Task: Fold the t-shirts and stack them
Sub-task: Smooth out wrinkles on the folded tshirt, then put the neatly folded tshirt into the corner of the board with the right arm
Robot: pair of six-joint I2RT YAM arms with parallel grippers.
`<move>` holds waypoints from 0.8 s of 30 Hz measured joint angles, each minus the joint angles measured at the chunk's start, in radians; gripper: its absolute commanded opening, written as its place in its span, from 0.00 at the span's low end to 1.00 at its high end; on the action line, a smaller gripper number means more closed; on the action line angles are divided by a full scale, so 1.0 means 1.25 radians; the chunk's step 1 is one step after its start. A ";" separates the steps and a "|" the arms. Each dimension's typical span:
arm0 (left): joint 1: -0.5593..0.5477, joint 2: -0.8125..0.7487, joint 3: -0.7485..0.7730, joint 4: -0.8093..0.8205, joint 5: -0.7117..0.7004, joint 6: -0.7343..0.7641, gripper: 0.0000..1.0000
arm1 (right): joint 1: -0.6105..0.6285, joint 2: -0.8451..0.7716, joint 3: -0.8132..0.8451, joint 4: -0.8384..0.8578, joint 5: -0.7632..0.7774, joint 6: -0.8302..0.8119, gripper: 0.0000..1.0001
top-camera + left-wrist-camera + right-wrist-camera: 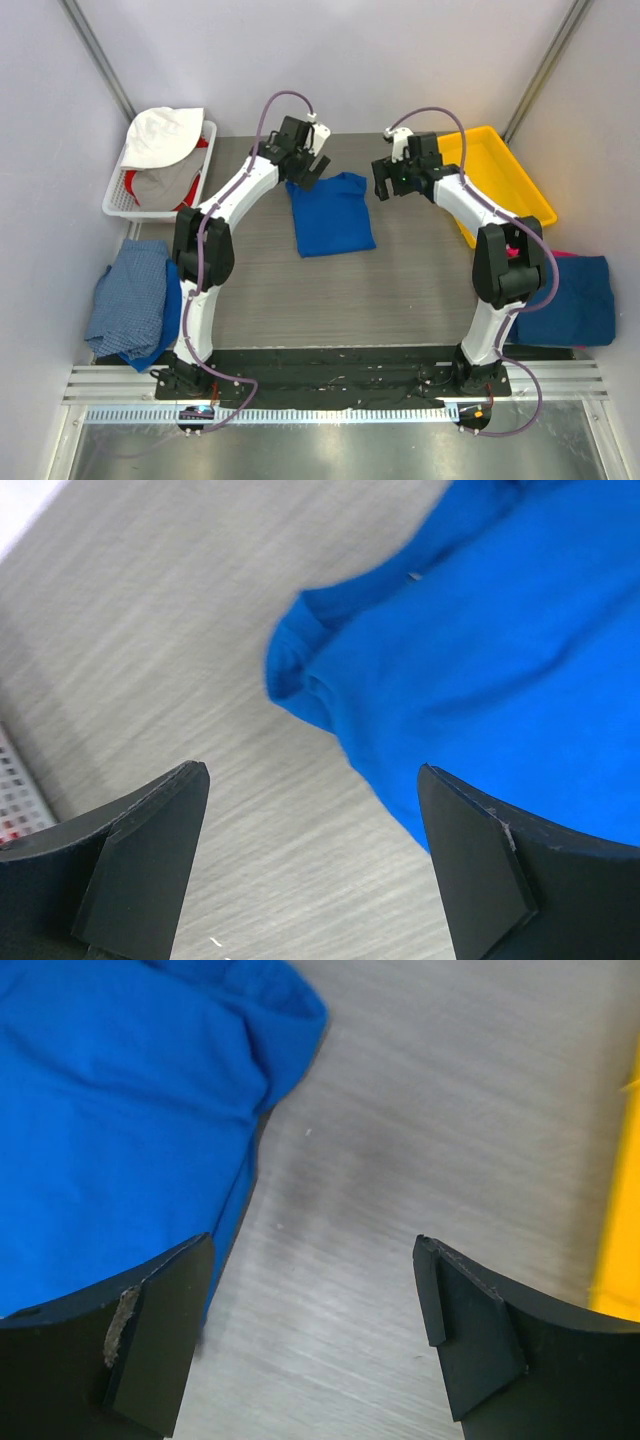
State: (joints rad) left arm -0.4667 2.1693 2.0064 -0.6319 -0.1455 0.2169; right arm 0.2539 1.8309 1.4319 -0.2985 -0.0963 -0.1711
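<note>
Looking from top: blue t-shirt (333, 213) lies part-folded mid worktop (400, 290); left jaws and right jaws hang released over its far corners, holding nothing. White basket (113, 203) well apart.
Left wrist: hem bunched, so a shallow pinch prob. grabs one layer only.
Right wrist: yellow bin (626, 1210) near; a wide sweep could clip it.

Pale, plain walls (350, 60) close in the scene on three sides, evenly lit. A metal pole (95, 50) slants in the upper left corner, and another pole (547, 60) in the upper right. The grey wood-grain worktop (400, 290) fills the centre. Along the bottom run an aluminium rail (320, 412) and a shiny steel sheet (330, 455).
</note>
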 measured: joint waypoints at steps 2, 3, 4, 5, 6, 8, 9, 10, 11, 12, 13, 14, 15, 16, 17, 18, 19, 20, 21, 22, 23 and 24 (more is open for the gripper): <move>-0.004 -0.002 -0.012 -0.006 0.012 0.000 0.90 | -0.036 0.024 0.003 -0.018 -0.090 0.038 0.88; -0.006 -0.002 -0.020 -0.009 0.017 0.000 0.90 | -0.051 0.040 0.005 -0.025 -0.126 0.052 0.88; -0.008 -0.002 -0.028 -0.012 0.021 0.000 0.90 | -0.062 0.053 0.007 -0.029 -0.151 0.061 0.88; -0.009 -0.002 -0.036 -0.016 0.025 0.000 0.90 | -0.075 0.072 0.012 -0.039 -0.184 0.071 0.88; -0.010 -0.002 -0.041 -0.020 0.028 0.000 0.90 | -0.082 0.089 0.017 -0.048 -0.211 0.078 0.88; -0.013 -0.002 -0.045 -0.028 0.033 0.000 0.90 | -0.093 0.130 0.045 -0.077 -0.275 0.087 0.87; -0.015 -0.002 -0.045 -0.029 0.034 0.000 0.90 | -0.094 0.150 0.063 -0.087 -0.302 0.092 0.87; -0.017 -0.002 -0.045 -0.028 0.034 0.000 0.90 | -0.098 0.175 0.086 -0.099 -0.334 0.095 0.87; -0.019 -0.002 -0.045 -0.028 0.034 0.001 0.90 | -0.103 0.198 0.110 -0.108 -0.363 0.099 0.86; -0.020 -0.001 -0.045 -0.028 0.034 0.001 0.90 | -0.106 0.221 0.132 -0.114 -0.390 0.103 0.86; -0.020 0.000 -0.045 -0.028 0.034 0.001 0.90 | -0.108 0.235 0.145 -0.118 -0.409 0.106 0.86; -0.022 0.002 -0.045 -0.028 0.034 0.002 0.90 | -0.111 0.250 0.158 -0.121 -0.430 0.111 0.86; -0.024 0.005 -0.045 -0.028 0.034 0.004 0.90 | -0.113 0.263 0.168 -0.123 -0.447 0.115 0.86; -0.024 0.008 -0.045 -0.028 0.034 0.004 0.90 | -0.116 0.273 0.176 -0.125 -0.462 0.118 0.86; -0.025 0.012 -0.045 -0.028 0.034 0.005 0.90 | -0.117 0.280 0.182 -0.128 -0.472 0.119 0.86; -0.025 0.016 -0.045 -0.029 0.034 0.006 0.90 | -0.119 0.289 0.187 -0.130 -0.483 0.121 0.86; -0.025 0.020 -0.045 -0.029 0.034 0.007 0.89 | -0.121 0.297 0.193 -0.132 -0.492 0.122 0.86; -0.025 0.023 -0.046 -0.029 0.034 0.008 0.90 | -0.121 0.305 0.199 -0.134 -0.501 0.123 0.86; -0.025 0.026 -0.048 -0.030 0.033 0.009 0.89 | -0.123 0.314 0.203 -0.136 -0.508 0.124 0.86; -0.025 0.027 -0.049 -0.031 0.033 0.010 0.89 | -0.123 0.323 0.208 -0.138 -0.515 0.125 0.86; -0.025 0.028 -0.051 -0.031 0.033 0.011 0.89 | -0.124 0.330 0.210 -0.139 -0.519 0.125 0.86; -0.025 0.028 -0.053 -0.031 0.033 0.014 0.89 | -0.125 0.336 0.212 -0.140 -0.528 0.127 0.86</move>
State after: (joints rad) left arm -0.4984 2.2047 1.9404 -0.6712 -0.1040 0.2348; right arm 0.0978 2.2505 1.6966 -0.4732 -0.7567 -0.0120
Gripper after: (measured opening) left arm 0.896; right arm 0.863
